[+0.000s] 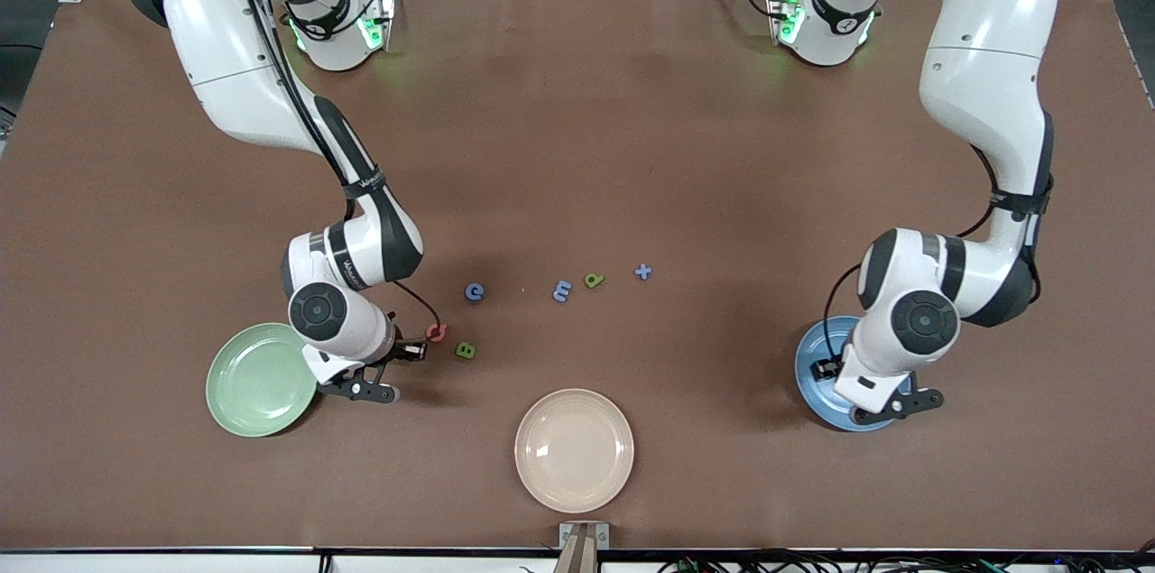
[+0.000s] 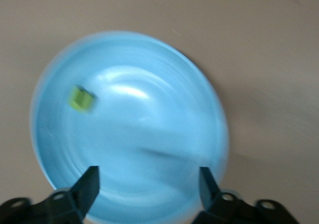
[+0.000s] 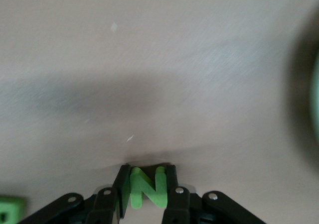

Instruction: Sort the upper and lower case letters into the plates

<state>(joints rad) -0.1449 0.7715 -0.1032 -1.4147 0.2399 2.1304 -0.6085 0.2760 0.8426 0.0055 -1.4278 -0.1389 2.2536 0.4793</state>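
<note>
Pinching the green N (image 3: 146, 186), the right gripper (image 3: 147, 189) sits beside red Q (image 1: 437, 333); left gripper (image 2: 148, 184) spread over blue plate (image 2: 149, 64).

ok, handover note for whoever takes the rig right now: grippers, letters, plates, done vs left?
Right gripper: shut on the green N, low over the table beside the pale green plate.
Left gripper: open over the blue plate, which holds one green piece.
Done: that one piece plated; pale green plate looks empty.
Left on the table: red Q, green B, blue G, blue m, green a, blue t.
Cream plate: unused.
</note>
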